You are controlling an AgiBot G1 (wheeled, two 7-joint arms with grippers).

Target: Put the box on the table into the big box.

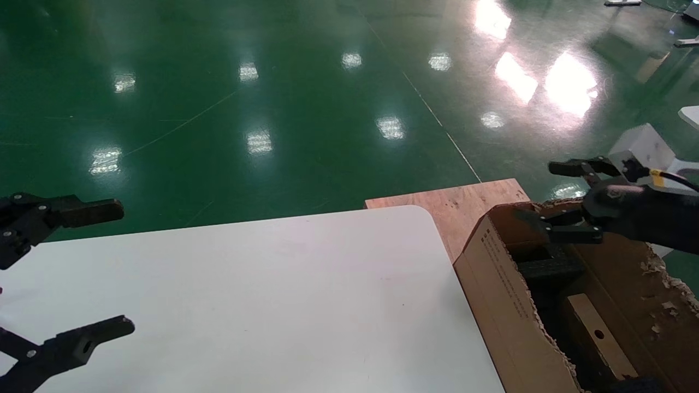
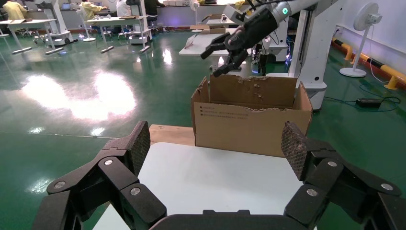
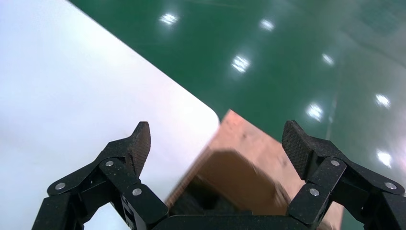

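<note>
We see the box (image 1: 598, 335) lying inside the big box (image 1: 499, 284), beside the table (image 1: 262, 295). The right gripper (image 1: 565, 199) hangs spread wide and empty above the carton's far end. The left gripper (image 1: 117, 267) waits, equally wide, over the table's left edge.

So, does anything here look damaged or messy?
Yes. The big box beside the table has ragged, torn flap edges, with cardboard scraps littering its inner flap. The small box lies inside it. The right end effector hovers open above.
</note>
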